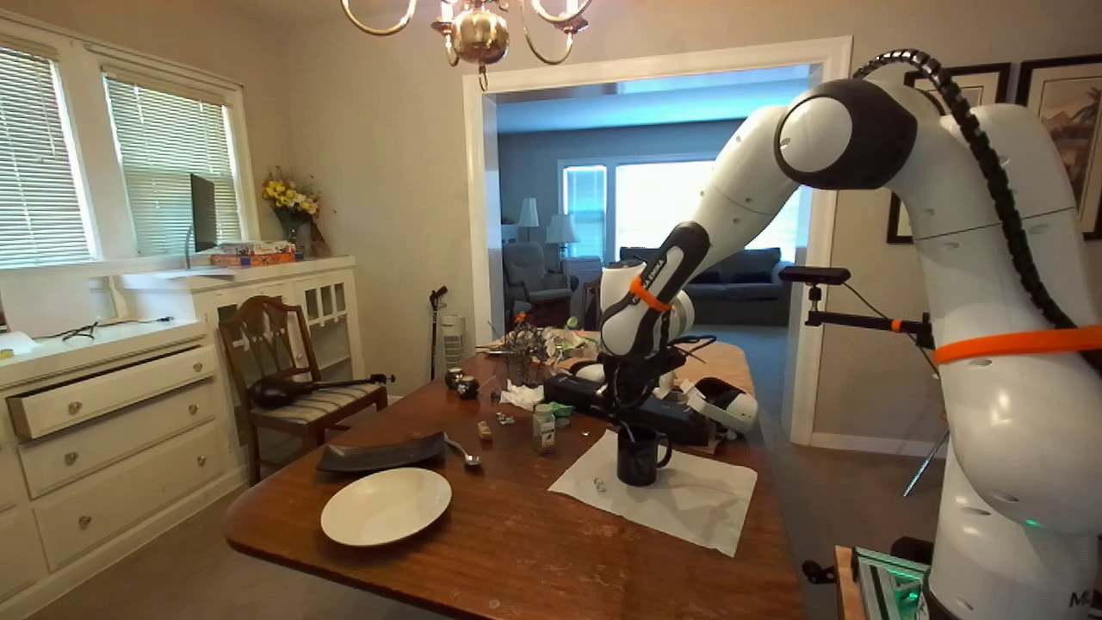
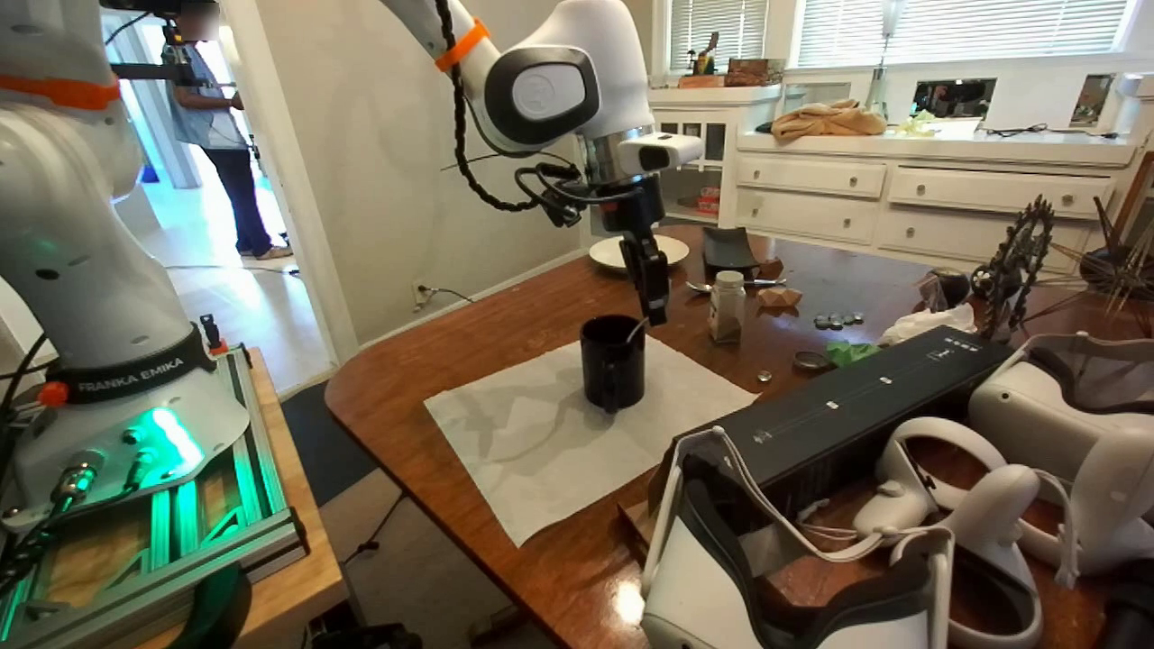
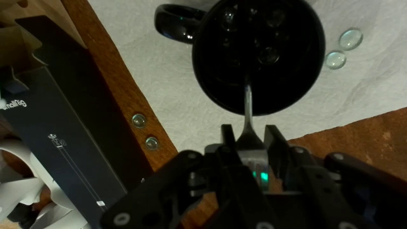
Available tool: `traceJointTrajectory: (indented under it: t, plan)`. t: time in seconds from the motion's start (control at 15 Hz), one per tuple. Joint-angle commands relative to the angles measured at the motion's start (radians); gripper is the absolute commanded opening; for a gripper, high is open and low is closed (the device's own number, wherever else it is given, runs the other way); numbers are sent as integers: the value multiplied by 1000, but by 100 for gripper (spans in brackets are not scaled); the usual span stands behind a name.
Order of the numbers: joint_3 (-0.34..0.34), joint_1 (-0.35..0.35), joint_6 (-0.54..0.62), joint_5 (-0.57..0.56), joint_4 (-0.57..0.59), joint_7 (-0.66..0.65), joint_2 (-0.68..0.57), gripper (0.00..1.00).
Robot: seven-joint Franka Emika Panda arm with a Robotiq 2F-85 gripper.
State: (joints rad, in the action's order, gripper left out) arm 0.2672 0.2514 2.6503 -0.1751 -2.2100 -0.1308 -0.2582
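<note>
Judging slim silvery metal fork (image 3: 250,138), leaning in round glossy-black mug (image 1: 637,461), light, stiff, slippery, we're favouring broad head (image 3: 253,155); black two-finger claw (image 3: 249,131) flanking it, grip unclear.

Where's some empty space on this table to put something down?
The table is bare between the white plate and the white paper, right out to the edge. The paper is also free past the handle of the black mug. It's crowded close to the mug, with the gripper and clear beads beside it, and along the black box, where controllers and a headset bunch up.
</note>
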Motion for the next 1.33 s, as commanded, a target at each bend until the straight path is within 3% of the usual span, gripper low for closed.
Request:
traceJointTrajectory:
  t: [0.0, 0.4, 0.73, 1.07, 1.27]
  plan:
    - [16, -18, 5, -8, -62, 4, 69, 7]
    - [14, -29, -81, -56, -144, -28, 249, 7]
    - [-6, -5, -202, -76, -124, -59, 378, 7]
    - [1, -9, -237, 110, -50, 27, 398, 7]
    - [-7, -12, -271, 151, -14, 46, 369, 7]
